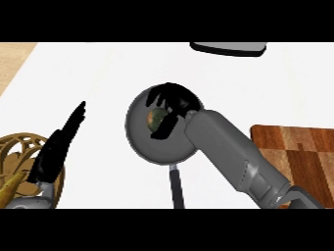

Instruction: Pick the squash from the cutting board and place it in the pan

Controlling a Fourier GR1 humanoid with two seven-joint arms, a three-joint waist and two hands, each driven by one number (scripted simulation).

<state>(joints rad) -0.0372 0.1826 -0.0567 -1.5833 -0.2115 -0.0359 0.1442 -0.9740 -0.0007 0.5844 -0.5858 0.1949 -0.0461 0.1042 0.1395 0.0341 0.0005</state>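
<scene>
My right forearm (231, 152), grey and thick, comes in from the lower right corner and slants up and to the left. At its end my black right hand (175, 100) is bent over, with the fingers curled down on the far side and the thumb hooked in on the near side, closed round a small round green-and-orange squash (157, 117). My left hand (56, 147), black too, shows at the lower left, its fingers straight and together, pointing up and slightly right. Only a short grey stub of my left forearm (34, 200) shows beneath it.
</scene>
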